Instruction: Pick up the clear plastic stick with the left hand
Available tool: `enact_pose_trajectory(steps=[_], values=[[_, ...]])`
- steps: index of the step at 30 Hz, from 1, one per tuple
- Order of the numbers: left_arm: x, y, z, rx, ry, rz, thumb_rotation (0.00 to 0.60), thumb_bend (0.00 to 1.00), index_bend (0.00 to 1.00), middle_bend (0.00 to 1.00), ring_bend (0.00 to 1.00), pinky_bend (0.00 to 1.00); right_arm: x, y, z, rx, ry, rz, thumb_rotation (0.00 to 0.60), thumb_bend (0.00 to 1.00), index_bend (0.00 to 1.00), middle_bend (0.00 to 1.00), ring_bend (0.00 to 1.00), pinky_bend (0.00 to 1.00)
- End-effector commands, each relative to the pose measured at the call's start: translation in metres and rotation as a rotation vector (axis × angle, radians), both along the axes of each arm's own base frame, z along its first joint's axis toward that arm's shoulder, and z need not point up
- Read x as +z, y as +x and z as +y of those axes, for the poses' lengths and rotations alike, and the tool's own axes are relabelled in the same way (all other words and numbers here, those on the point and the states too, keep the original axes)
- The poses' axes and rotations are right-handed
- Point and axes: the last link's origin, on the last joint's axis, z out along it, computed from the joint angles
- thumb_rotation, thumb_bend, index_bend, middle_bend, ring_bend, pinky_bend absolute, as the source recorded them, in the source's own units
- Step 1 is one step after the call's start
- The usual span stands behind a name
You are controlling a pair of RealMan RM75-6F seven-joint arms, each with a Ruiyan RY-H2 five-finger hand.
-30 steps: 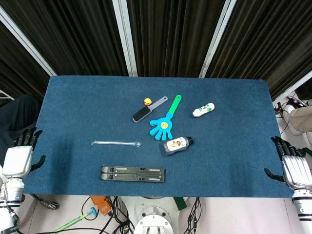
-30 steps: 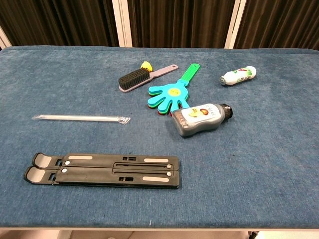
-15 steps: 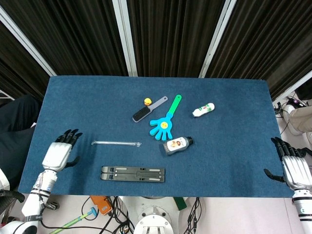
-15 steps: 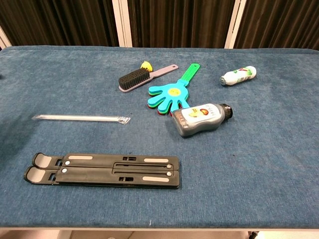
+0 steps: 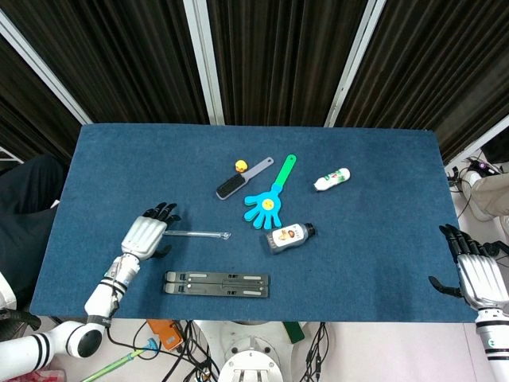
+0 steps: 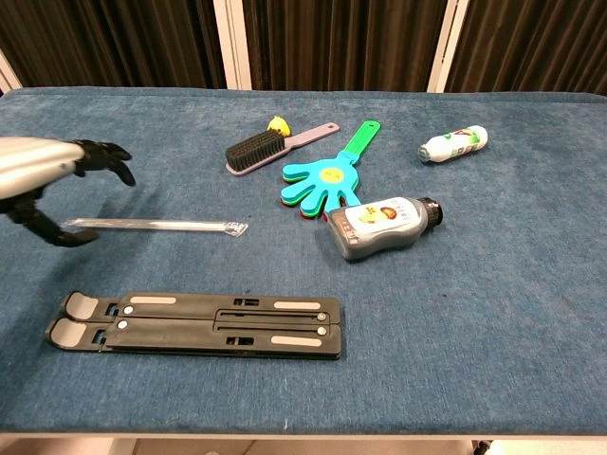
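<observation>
The clear plastic stick point(image 5: 199, 234) point(image 6: 156, 225) lies flat on the blue table, running left to right, just behind the black folded stand. My left hand point(image 5: 148, 235) point(image 6: 47, 180) hovers over the stick's left end with its fingers spread and nothing in its grasp; that end is partly hidden in the head view. In the chest view its thumb point(image 6: 43, 230) reaches down beside the stick's left tip. Off the table's right front corner my right hand point(image 5: 475, 274) stays open, and the chest view does not show it.
A black folding stand point(image 5: 217, 284) point(image 6: 196, 323) lies just in front of the stick. Further right are a grey brush point(image 5: 242, 178), a blue-green hand clapper point(image 5: 270, 196), a dark bottle point(image 5: 289, 236) and a white bottle point(image 5: 332, 180).
My left hand has moved from the table's left edge rightwards over the cloth and now hangs over the stick's left end. The stick and right hand have not moved.
</observation>
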Motion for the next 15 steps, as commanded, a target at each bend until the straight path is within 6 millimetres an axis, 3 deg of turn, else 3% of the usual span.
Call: enact_pose_trajectory(steps=[1,15], values=[[-0.007,0.003,0.007,0.005,-0.012,0.005,0.6,0.26,0.26,0.04,0.05,0.21,0.0,0.0,0.0,-0.001,-0.001,0.0,0.6,0.32,0.08,0.11,0.14,0.21],[-0.027,0.009,0.024,0.01,-0.028,0.035,0.6,0.27,0.45,0.04,0.06,0.21,0.0,-0.001,-0.001,0.0,-0.001,0.003,0.6,0.32,0.08,0.1,0.14,0.21]])
